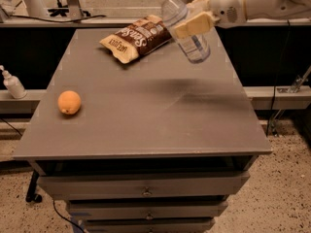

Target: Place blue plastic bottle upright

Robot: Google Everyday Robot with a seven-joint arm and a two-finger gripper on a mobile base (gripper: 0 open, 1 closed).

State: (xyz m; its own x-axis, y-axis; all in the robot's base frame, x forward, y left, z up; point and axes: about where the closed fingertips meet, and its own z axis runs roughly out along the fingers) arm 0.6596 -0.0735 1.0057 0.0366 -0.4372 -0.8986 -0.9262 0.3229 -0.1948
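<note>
the big grey table with drawers under it (146, 115) filled most of the view. its flat top was wide, and the drawers below were all closed. a soft dark shadow (194, 93) lay on the top, toward the right side.

the robot's thick white arm (262, 1) came in from the top right corner and reached over the back right part of the table.

the brown crinkly snack bag with white letters (137, 38) lay flat near the back of the table, a bit left of the arm. one end pointed to the front left and the other end pointed to the back right.

the clear plastic water bottle with the pale label and white cap (194, 45) was just beside the bag, on its right. it was not standing up and not lying down. it was tilted, with the cap up and to the left and the bottom down and to the right. it looked lifted off the table top, above the back right part.

the cream two-finger gripper (187, 18) was at the end of the arm. it was grasping the bottle around the middle, with one finger (194, 24) across the front.

the small round orange fruit (69, 102) sat by itself near the left edge of the table, well apart from the bag and bottle.

the little white pump bottle (12, 83) stood on a ledge to the left, off the table.
</note>
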